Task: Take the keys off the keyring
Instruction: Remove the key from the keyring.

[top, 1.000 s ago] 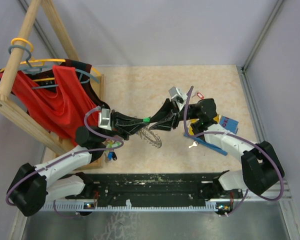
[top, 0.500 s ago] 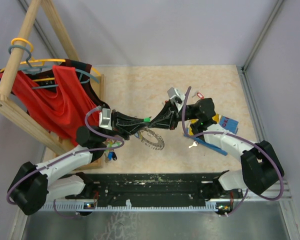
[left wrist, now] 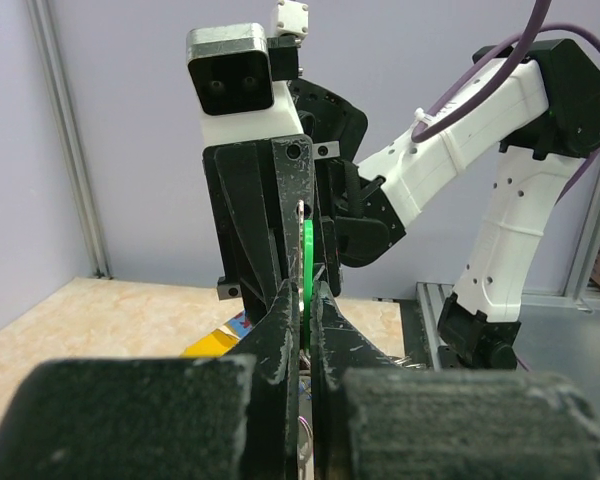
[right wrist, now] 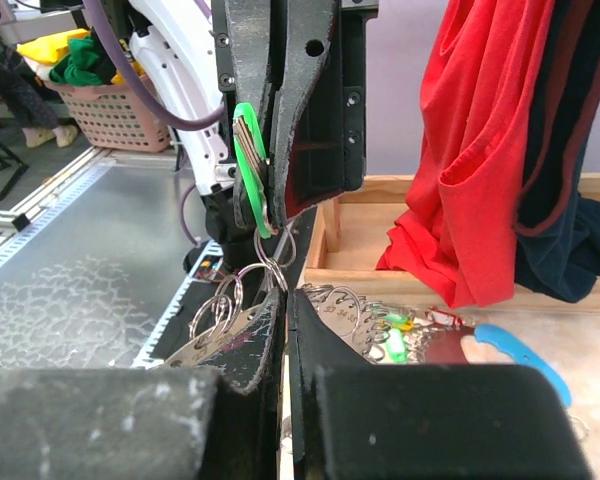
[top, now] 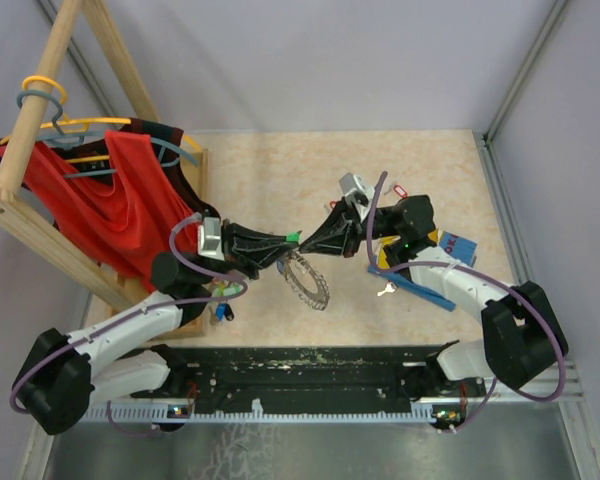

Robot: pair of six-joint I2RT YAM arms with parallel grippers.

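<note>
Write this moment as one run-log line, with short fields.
step: remove green key | left fingers: shut on green key | right fingers: shut on keyring | green key: not yet off

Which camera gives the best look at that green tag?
The right wrist view: the green tag shows its curved side, pinched in the left end effector, with silver rings dangling below. The left wrist view shows only a thin edge-on strip; the top view, a tiny green speck.
</note>
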